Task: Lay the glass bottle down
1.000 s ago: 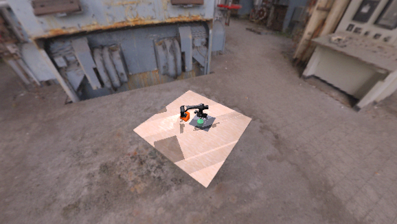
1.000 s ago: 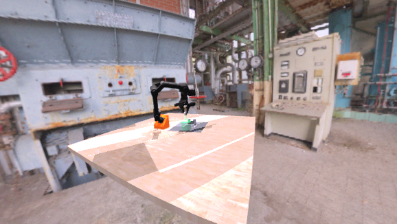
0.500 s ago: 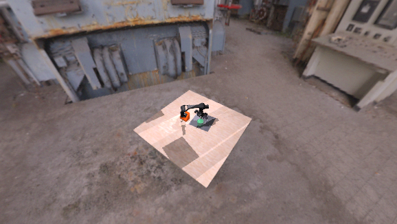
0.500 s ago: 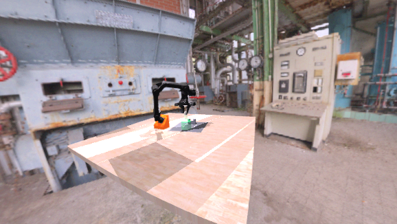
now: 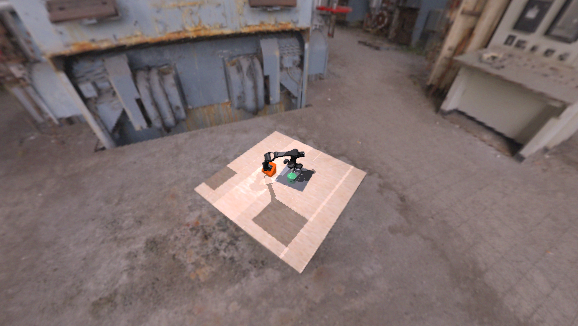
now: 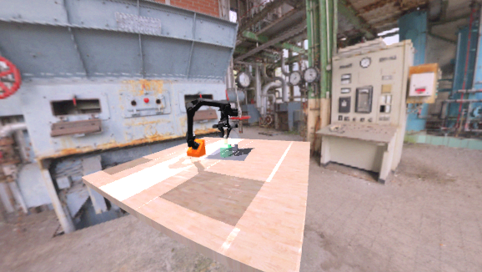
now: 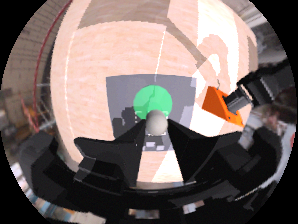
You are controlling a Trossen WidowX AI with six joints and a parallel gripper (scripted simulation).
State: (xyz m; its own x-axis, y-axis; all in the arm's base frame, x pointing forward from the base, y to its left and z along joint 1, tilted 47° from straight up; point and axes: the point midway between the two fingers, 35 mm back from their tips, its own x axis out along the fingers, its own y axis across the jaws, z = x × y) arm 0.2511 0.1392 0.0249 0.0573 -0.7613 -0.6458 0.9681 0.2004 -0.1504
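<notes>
green glass bottle (image 5: 292, 176) (image 6: 225, 151) (image 7: 152, 100) basically upright over the grey mat (image 5: 303, 185) (image 6: 239, 156) (image 7: 116, 95), black tool (image 5: 294, 168) (image 6: 225, 133) (image 7: 156, 121) was clamped round its neck, orange base (image 5: 270, 170) (image 6: 196, 151) (image 7: 215, 104) sat nearby on the bench (image 5: 330, 200) (image 6: 283, 200) (image 7: 115, 50)

On the table (image 5: 327, 182) (image 6: 275, 163) before you lies a mat (image 5: 302, 186) (image 6: 243, 156) (image 7: 117, 90). The bottle (image 5: 292, 176) (image 6: 225, 151) (image 7: 150, 97) stands over the mat, its top between the jaws (image 5: 294, 171) (image 6: 225, 133). In your exterior view, the arm's base (image 5: 271, 173) (image 6: 201, 153) (image 7: 214, 106) sits left of the mat, and a console (image 6: 354, 131) stands beyond the table to the right.
</notes>
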